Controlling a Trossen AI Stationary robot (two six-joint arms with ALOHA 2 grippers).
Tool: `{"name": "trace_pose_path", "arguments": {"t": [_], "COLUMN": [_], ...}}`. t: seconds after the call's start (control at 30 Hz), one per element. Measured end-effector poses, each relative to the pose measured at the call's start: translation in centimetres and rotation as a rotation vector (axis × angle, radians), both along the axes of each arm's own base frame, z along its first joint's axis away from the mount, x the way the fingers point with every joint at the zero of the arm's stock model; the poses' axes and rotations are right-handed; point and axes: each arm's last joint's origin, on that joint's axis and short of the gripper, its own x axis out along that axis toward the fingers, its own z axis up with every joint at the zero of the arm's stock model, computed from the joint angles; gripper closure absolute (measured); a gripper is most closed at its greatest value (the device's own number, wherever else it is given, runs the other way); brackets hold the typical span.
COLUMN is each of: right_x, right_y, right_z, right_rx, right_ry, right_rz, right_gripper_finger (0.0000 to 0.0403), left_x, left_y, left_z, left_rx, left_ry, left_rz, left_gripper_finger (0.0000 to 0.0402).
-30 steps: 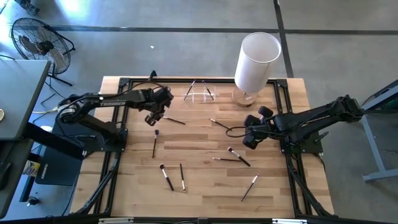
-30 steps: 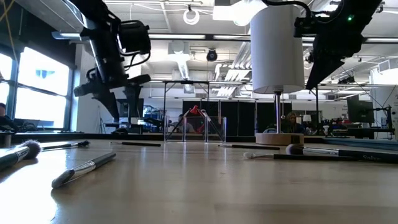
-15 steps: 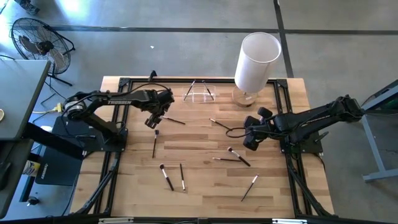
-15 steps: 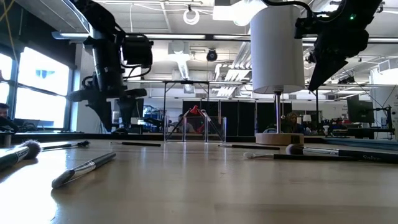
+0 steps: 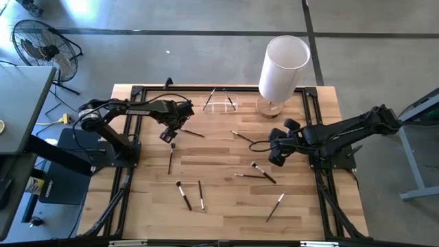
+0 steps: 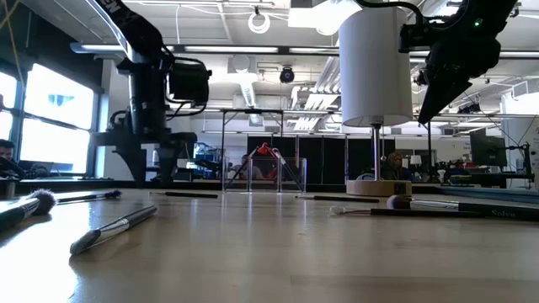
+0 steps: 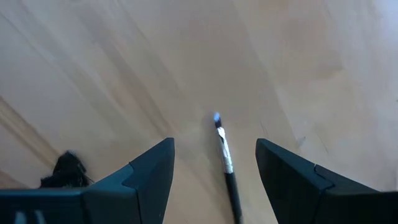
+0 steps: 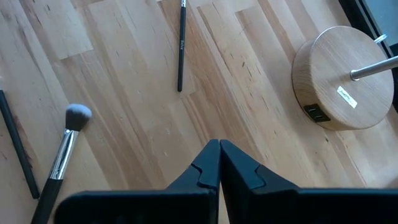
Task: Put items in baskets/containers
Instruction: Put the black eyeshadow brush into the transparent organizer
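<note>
Several thin makeup brushes lie flat and scattered on the wooden table (image 5: 226, 206). The clear container (image 5: 219, 103) stands near the far edge. My left gripper (image 5: 168, 133) is low over the table and open. Its fingers stand on either side of the tip end of one dark-handled brush (image 7: 225, 163), without touching it. That brush (image 5: 193, 133) runs off toward the right. My right gripper (image 5: 274, 156) is shut and hovers above the table right of centre, with brushes (image 8: 181, 43) (image 8: 61, 155) lying ahead of it.
A tall white cylinder (image 5: 283, 67) on a round wooden base (image 8: 342, 78) stands at the far right, close to my right arm. Another brush's dark head (image 7: 65, 165) lies just outside my left finger. Black frame rails run along the table's sides. Bare wood shows in the middle.
My left gripper has come down toward the table and turned from slanting to pointing straight down, ending with its fingers on either side of the brush's tip end. The brushes have stayed where they were.
</note>
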Motion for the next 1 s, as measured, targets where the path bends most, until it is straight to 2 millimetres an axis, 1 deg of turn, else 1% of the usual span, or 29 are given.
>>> {"name": "trace_pose_path", "arguments": {"t": [0.4, 0.57, 0.67, 0.87, 1.0], "right_x": [0.0, 0.0, 0.0, 0.0, 0.1], "right_y": [0.0, 0.0, 0.0, 0.0, 0.0], "right_z": [0.0, 0.0, 0.0, 0.0, 0.0], "right_rx": [0.008, 0.008, 0.008, 0.009, 0.017], "right_ry": [0.000, 0.000, 0.001, 0.000, -0.008], "right_rz": [0.001, 0.002, 0.002, 0.001, 0.002], "right_gripper_finger": [0.0400, 0.0397, 0.0400, 0.0399, 0.0396], "left_x": [-0.3, -0.2, -0.3, -0.6, -0.7], "left_y": [1.0, 1.0, 0.9, 0.7, 0.6], "left_z": [-0.3, -0.3, -0.6, -1.2, -1.2], "left_rx": [0.012, -0.004, -0.022, -0.029, -0.030], "left_ry": [0.005, -0.003, -0.016, -0.010, -0.008], "left_rz": [0.040, 0.037, 0.032, 0.042, 0.042], "left_gripper_finger": [0.0179, 0.0181, 0.0192, 0.0229, 0.0241]}}
